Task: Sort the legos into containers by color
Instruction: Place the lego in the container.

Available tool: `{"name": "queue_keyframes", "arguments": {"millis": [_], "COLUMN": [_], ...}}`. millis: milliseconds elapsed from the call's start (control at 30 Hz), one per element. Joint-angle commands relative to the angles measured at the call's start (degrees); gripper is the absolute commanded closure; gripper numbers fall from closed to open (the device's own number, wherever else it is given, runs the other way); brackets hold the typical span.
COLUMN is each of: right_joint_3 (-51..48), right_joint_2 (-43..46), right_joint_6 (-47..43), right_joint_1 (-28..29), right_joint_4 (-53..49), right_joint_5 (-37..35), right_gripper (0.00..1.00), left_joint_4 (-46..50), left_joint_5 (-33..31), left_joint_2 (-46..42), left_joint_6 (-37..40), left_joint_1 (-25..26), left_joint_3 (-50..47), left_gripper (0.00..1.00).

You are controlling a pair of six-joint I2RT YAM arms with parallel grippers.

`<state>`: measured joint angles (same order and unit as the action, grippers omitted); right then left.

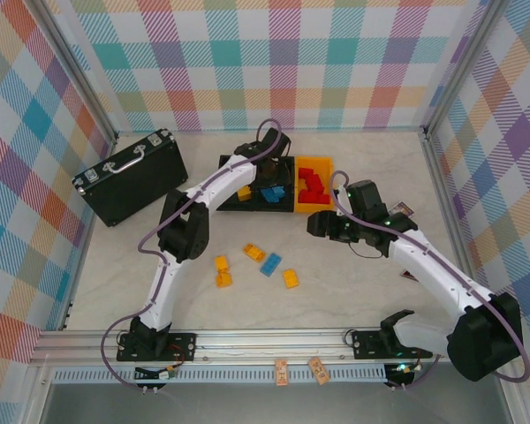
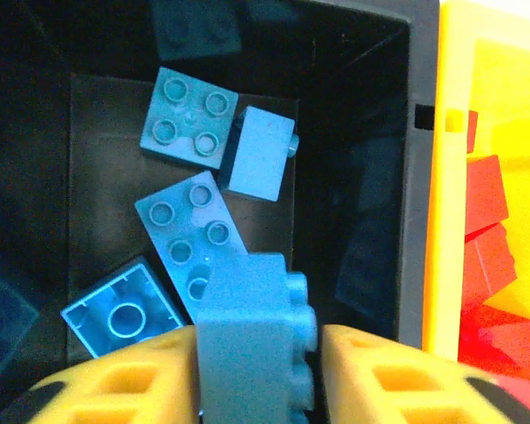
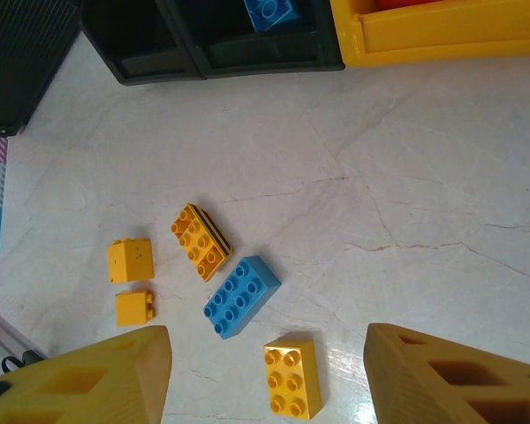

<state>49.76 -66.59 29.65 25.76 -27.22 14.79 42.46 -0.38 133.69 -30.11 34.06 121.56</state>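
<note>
Drop-off step: left fingers (image 2: 132, 389) flank a blue lego (image 2: 252, 336) over the middle black bin (image 2: 408, 177), grip unclear; release next. Right fingers (image 3: 88, 380) gape empty over loose legos (image 3: 240, 296).

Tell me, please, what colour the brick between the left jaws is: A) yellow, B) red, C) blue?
C: the left wrist view shows a blue brick between the left jaws, over the black bin.

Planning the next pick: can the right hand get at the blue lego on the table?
Probably yes: the right hand is open near the blue lego, nothing covers it, though yellow legos lie close.
</note>
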Motion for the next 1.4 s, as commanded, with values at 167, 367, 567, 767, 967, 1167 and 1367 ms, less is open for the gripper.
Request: {"name": "queue_keyframes", "arguments": {"millis": [167,367,567,767,967,1167,1367], "right_joint_3": [-0.48,0.94,1.91,3.37,5.16,5.86,6.82], "right_joint_2": [0.42,-1.35,-3.34,-5.72,-7.63,-9.76,-11.82], "right_joint_6": [0.77,0.12,-0.21,-2.05,-4.81,-8.26,-11.00], "right_joint_1": [-0.43,-0.42,-0.43,0.14,2.21,5.93,9.50], "right_joint_4": [-0.57,-0.29,0.74,0.81,0.68,2.90,3.31], "right_joint_5": [-0.30,0.40,2.20,3.76,5.25,8.99,10.13], "right_gripper": [0.41,0.41,0.40,0.40,0.40,0.40,0.40], "left_joint_4": [1.20,-1.24,-3.62,-3.81,-2.51,0.79,2.78], "left_joint_5": [1.13,1.27,0.18,-1.59,-3.56,-5.43,-7.06], "left_joint_2": [-3.14,-10.49,-19.99,-28.79,-36.13,-42.90,-49.48], "left_joint_6": [0.33,0.12,-0.12,-1.13,-3.82,-7.61,-12.26], "left_joint_1": [0.61,1.03,1.20,1.26,1.24,1.32,1.31], "left_joint_3": [-0.10,-7.33,-19.76,-31.21,-41.33,-49.86,-58.63], "left_gripper": [0.50,0.50,0.49,0.49,0.49,0.45,0.41]}}
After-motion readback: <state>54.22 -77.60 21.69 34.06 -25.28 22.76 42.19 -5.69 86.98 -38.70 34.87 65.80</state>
